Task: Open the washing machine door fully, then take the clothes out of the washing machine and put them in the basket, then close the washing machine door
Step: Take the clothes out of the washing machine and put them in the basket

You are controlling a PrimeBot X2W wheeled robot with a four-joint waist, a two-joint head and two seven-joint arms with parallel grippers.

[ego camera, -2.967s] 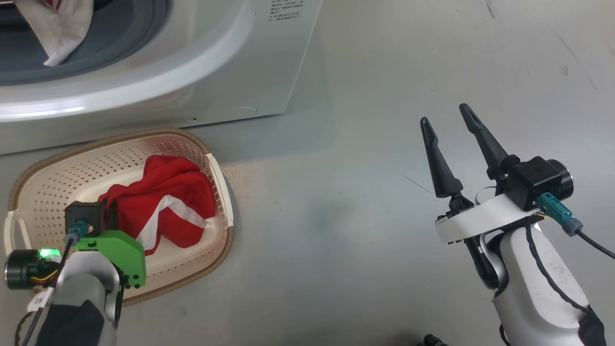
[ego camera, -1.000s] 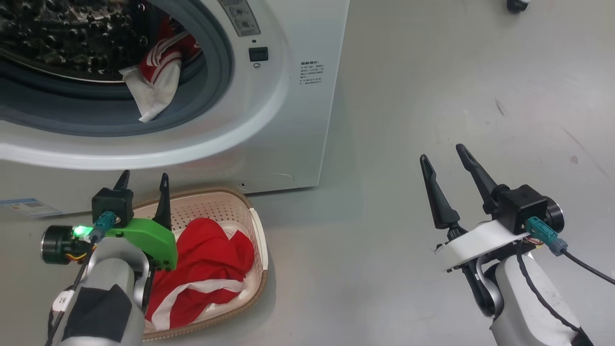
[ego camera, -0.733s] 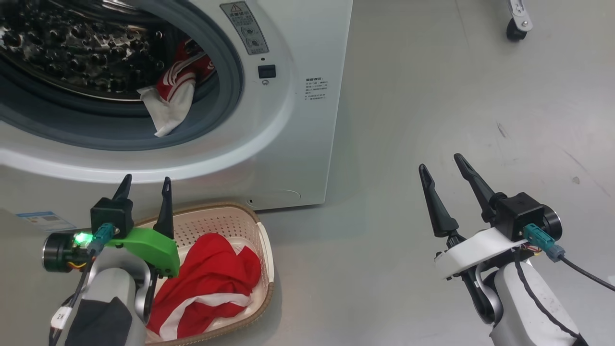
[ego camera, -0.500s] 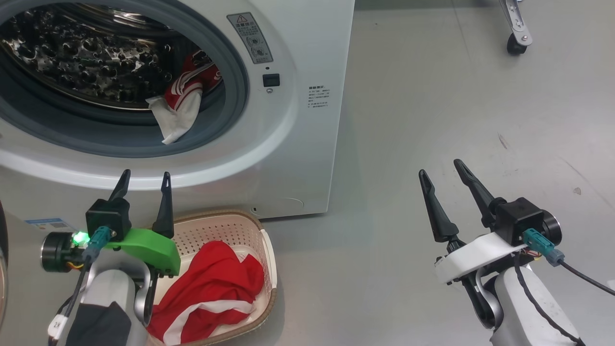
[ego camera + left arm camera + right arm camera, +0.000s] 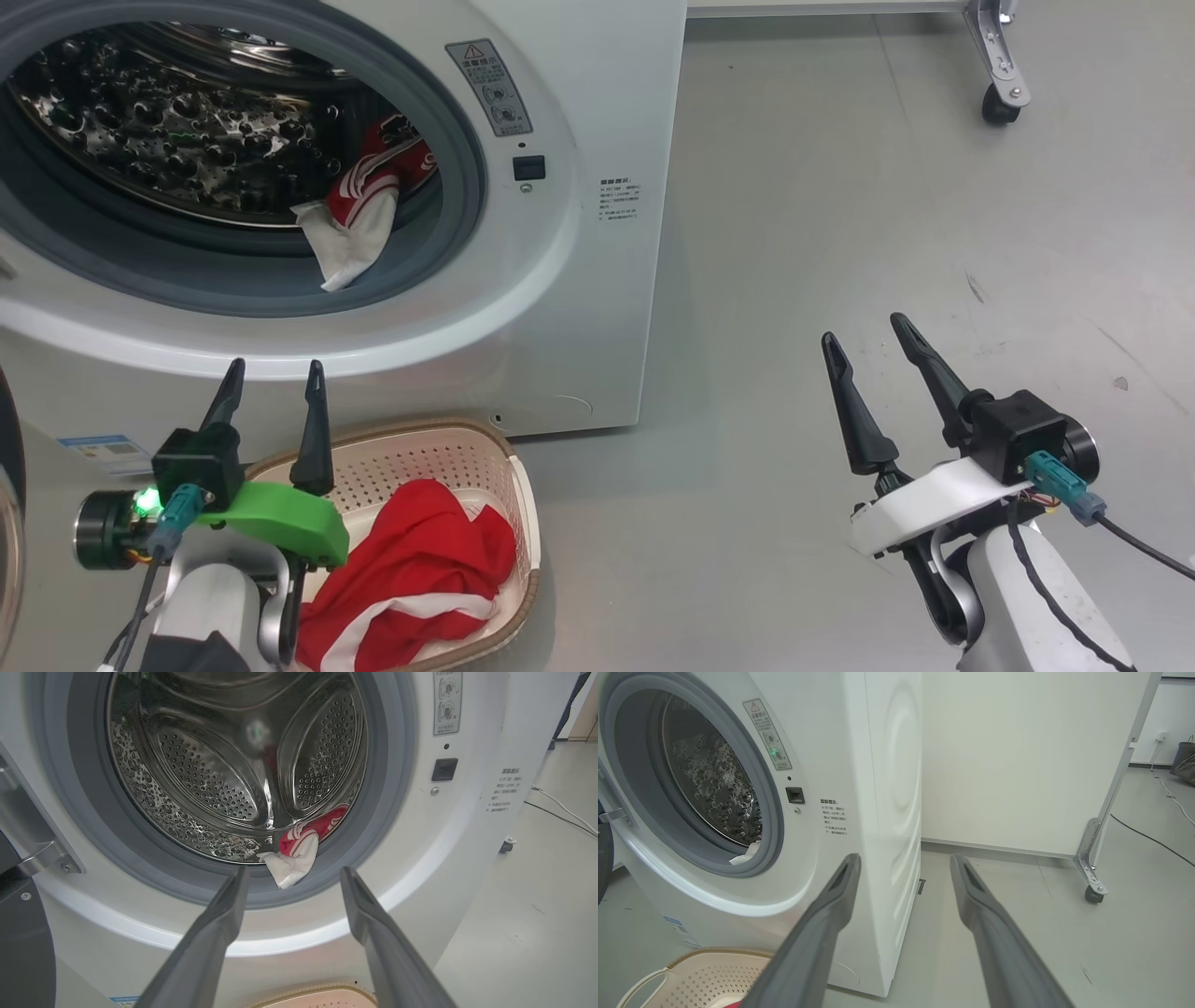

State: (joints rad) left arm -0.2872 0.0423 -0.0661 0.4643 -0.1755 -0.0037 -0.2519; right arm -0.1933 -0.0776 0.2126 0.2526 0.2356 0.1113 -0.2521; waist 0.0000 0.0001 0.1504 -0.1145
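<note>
Head view first: the washing machine stands with its mouth uncovered, the top of the drum cut off by the frame. Its door is swung out to the left and shows as just a dark edge. The basket sits on the floor just in front of the machine, its near end hidden behind the left arm. A red garment lies in it. A red-and-white garment droops over the grey seal, its print perhaps lettering, too small to read. Left gripper and right gripper both gape, empty.
</note>
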